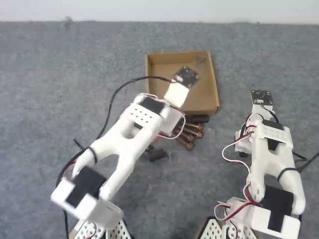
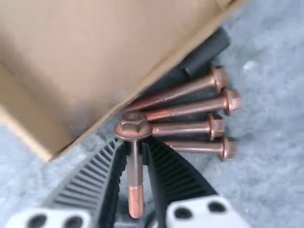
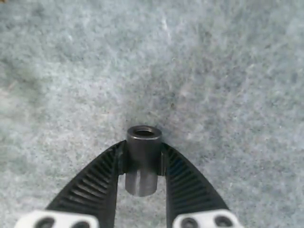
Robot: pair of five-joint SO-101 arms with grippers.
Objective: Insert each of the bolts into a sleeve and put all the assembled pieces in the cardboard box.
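left arm (image 1: 112, 138): chunky white printed shell, black motor blocks, grid of tiny holes on the wrist plate
right arm (image 1: 271, 155): same deal, white plastic with black servos
cables (image 1: 117, 94): thin black lead looping off the left one, plus red/white/black servo wires at the joints on both
camera boards (image 1: 186, 76): small dark PCBs on white mounts
fingers (image 2: 102, 171): black, ribbed inside, tapering, white bases with round screw holes
base plates (image 1: 215, 232): white, perforated

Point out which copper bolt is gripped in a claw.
The bolt clamped in the left claw; the other four bolts lie loose on the carpet beside the cardboard box.
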